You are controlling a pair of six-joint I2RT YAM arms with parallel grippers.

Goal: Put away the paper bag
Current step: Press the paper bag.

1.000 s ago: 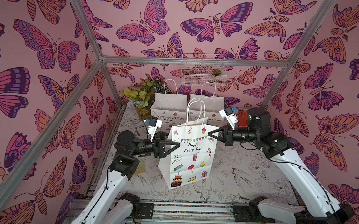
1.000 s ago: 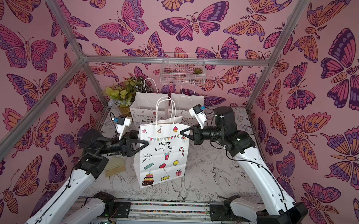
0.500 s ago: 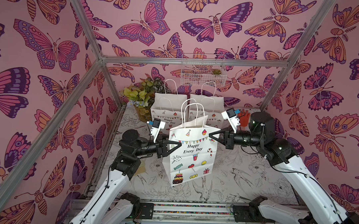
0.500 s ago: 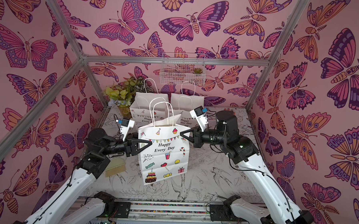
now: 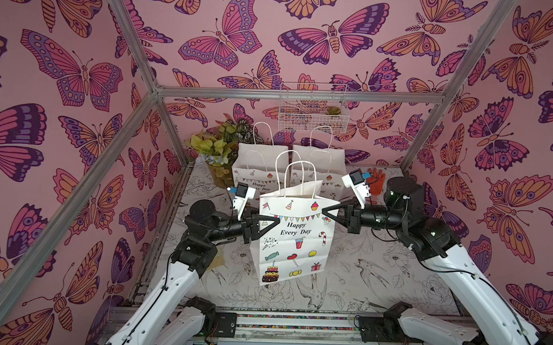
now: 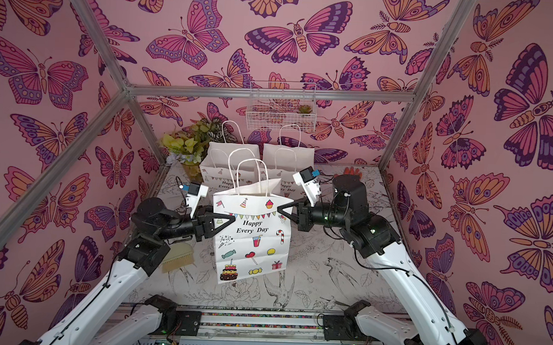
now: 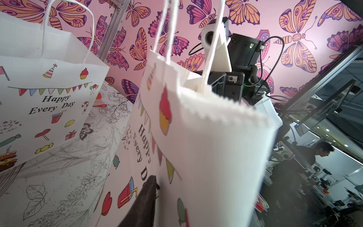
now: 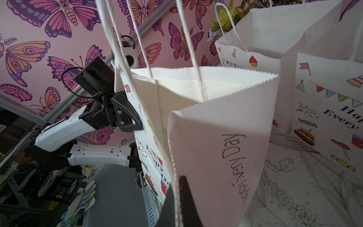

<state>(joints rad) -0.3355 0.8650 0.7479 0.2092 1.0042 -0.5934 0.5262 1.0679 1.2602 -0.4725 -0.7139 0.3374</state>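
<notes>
A white paper bag [image 5: 293, 241] printed "Happy Every Day" hangs upright above the table in both top views, its twine handles standing up. My right gripper [image 5: 326, 211] is shut on the bag's upper right edge; in the right wrist view that serrated rim runs between the dark fingers of the right gripper [image 8: 176, 200]. My left gripper [image 5: 271, 222] sits at the upper left edge of the paper bag [image 6: 253, 239]. One dark finger [image 7: 146, 198] lies flat against the printed face. The other finger is hidden behind the bag.
Two more white printed bags [image 5: 259, 166] [image 5: 320, 162] stand side by side at the back wall. A potted plant [image 5: 215, 145] fills the back left corner, to the left of a wire basket [image 5: 311, 107] on the wall. A red glove [image 5: 377, 182] lies back right. A brush [image 6: 178, 258] lies below my left arm.
The left jaws have narrowed around the bag's left edge. The bag's handles have shifted slightly to the left.
</notes>
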